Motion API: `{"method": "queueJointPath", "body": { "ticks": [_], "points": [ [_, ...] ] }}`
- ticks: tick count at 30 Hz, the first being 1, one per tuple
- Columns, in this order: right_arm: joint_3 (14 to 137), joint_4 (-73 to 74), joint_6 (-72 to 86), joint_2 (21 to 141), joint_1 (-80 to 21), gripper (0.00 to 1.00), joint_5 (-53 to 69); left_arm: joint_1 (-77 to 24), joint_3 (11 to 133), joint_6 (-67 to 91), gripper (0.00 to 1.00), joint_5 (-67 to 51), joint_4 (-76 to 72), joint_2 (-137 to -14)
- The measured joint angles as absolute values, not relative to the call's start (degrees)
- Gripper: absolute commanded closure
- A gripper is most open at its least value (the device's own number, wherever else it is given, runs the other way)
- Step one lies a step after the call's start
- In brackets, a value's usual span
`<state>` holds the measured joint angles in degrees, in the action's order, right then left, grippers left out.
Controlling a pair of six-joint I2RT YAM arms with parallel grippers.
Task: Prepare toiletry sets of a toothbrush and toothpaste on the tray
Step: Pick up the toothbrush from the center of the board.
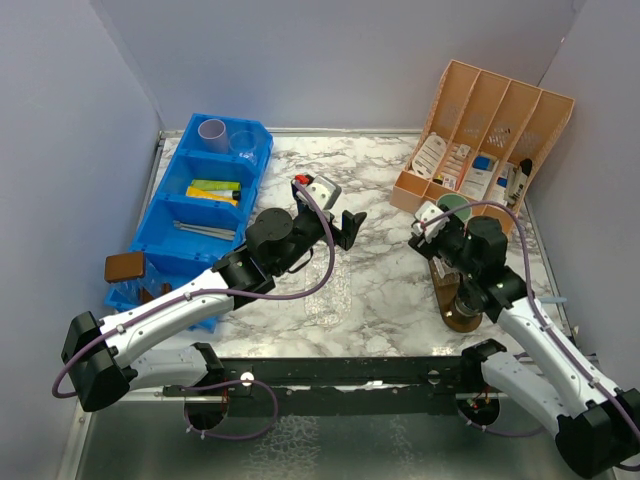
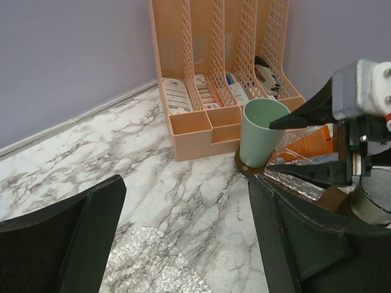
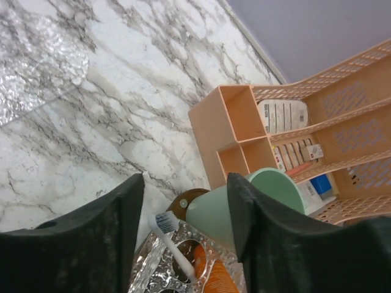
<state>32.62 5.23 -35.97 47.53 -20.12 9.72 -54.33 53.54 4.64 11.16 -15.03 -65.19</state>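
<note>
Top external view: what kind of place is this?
Probably a robot test cell set up as a toiletry packing station: plain walls enclose a marble-patterned table carrying a blue bin and a peach organizer.

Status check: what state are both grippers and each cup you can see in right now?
Left gripper: open, empty.
Right gripper: open, poised at the clear cup.
Clear cup: holds a toothbrush and an orange tube.
Mint green cup: upright on the tray, nothing sticking out.
Dark cup: on the tray, largely hidden.
Lilac cup: upright in the blue bin, empty.
</note>
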Motion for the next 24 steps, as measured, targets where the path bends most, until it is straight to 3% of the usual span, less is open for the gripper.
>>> {"method": "queueJointPath", "body": {
  "ticks": [7, 13, 18, 24],
  "points": [
    [40.4, 8.5, -25.1, 46.2, -20.1, 0.36, 6.6, -54.3, 53.5, 4.6, 0.15, 11.2, -15.0, -65.2],
    [52.9, 10.5, -10.2, 51.2, -20.1, 0.35, -9.1, -54.3, 53.5, 4.6, 0.15, 11.2, -15.1, -65.8],
    [60.1, 12.6, -3.4, 59.3, -19.8, 0.43, -22.8, -54.3, 53.5, 4.6, 0.15, 11.2, -15.0, -66.9],
    [61.6, 19.5, 6.7, 66.3, -10.1, 0.46, -29.8, -54.3, 53.5, 4.6, 0.15, 11.2, -15.0, -67.3]
  ]
}}
